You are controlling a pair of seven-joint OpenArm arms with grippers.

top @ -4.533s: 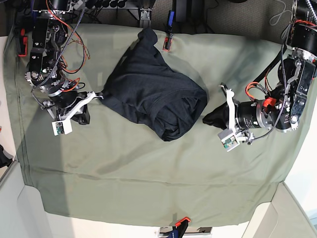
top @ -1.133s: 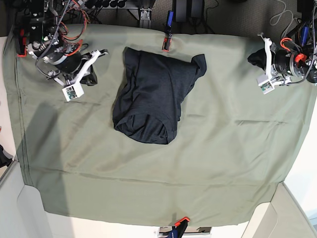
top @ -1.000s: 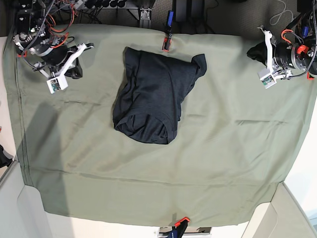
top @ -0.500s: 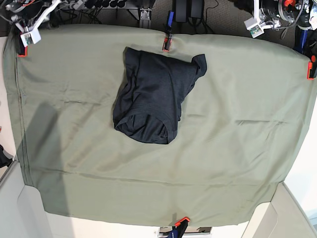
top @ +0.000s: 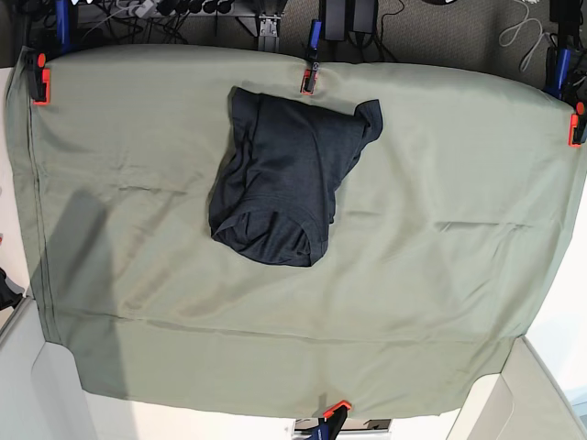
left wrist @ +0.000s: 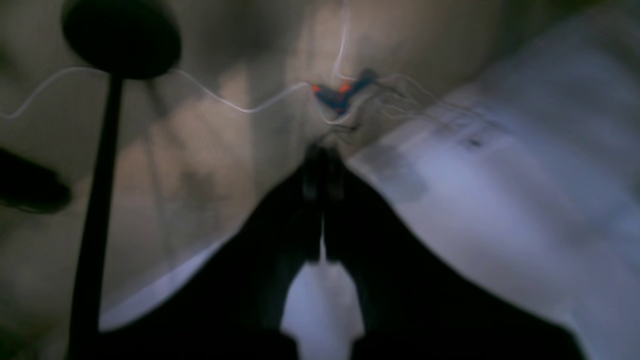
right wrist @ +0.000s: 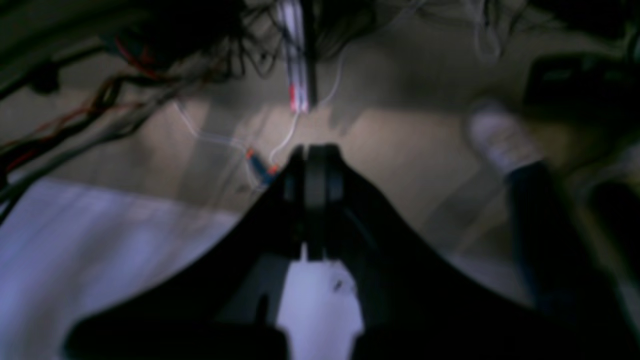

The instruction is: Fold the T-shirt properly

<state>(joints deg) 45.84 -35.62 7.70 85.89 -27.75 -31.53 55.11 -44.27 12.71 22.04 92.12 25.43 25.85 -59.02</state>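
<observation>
So the T-shirt (top: 286, 179) is lying bunched in a lopsided bundle toward the far middle of the olive table cloth (top: 413, 275), one sleeve corner poking out on the far right of the pile, rounded end toward the near side. It's sort of a fold, but not a tidy rectangle, so I'd guess it isn't properly finished. The cloth itself is pinned down by orange clamps (top: 310, 82) along the edges, which I assume is there so it doesn't slide when the fabric gets dragged around.

Neither arm shows in the overhead view, so nothing is touching the shirt. Both wrist views are blurry and aimed off the table at floor and cables. The left gripper (left wrist: 320, 175) has its jaws pressed together with nothing between them that I can see. Same for the right gripper (right wrist: 312, 175): closed up tight, empty as far as the blur lets me tell. The white wire (left wrist: 240, 107) on the floor is well beyond it, not being held.
</observation>
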